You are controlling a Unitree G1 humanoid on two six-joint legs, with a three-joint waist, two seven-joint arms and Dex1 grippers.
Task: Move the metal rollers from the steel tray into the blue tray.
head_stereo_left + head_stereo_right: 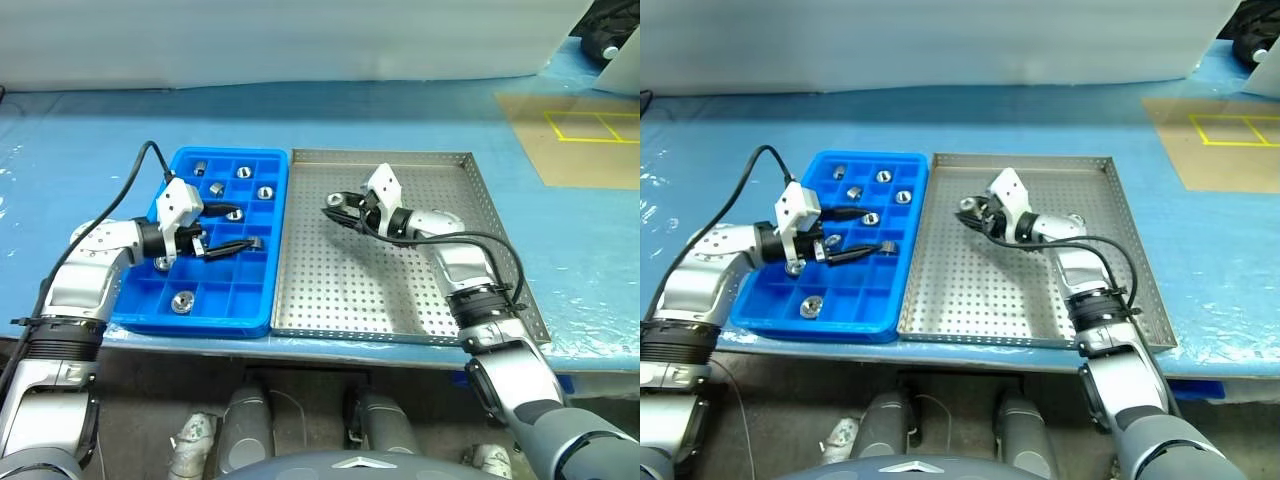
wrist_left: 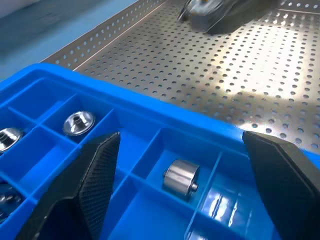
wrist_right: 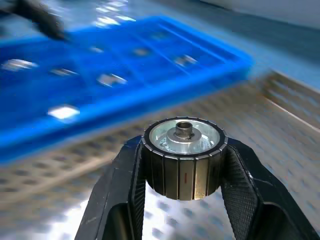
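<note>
A metal roller (image 3: 184, 157) sits clamped between the two fingers of my right gripper (image 1: 334, 205), its ribbed side pressed by both pads and its face with the raised hub turned upward. I hold it above the steel tray (image 1: 460, 195), over the half of the tray's perforated floor that lies nearer the blue tray (image 1: 228, 320), and clear of the floor. The steel tray's floor around it is bare. The blue tray lies just beside the steel tray, their long edges next to each other. Several other rollers (image 1: 265, 192) rest in the blue tray's compartments, one to a compartment, most in the rows far from me and one (image 1: 182, 302) near my edge. My left gripper (image 1: 232, 229) hangs over the blue tray, fingers spread wide with nothing between them, above a compartment where a roller (image 2: 180, 177) lies on its side.
</note>
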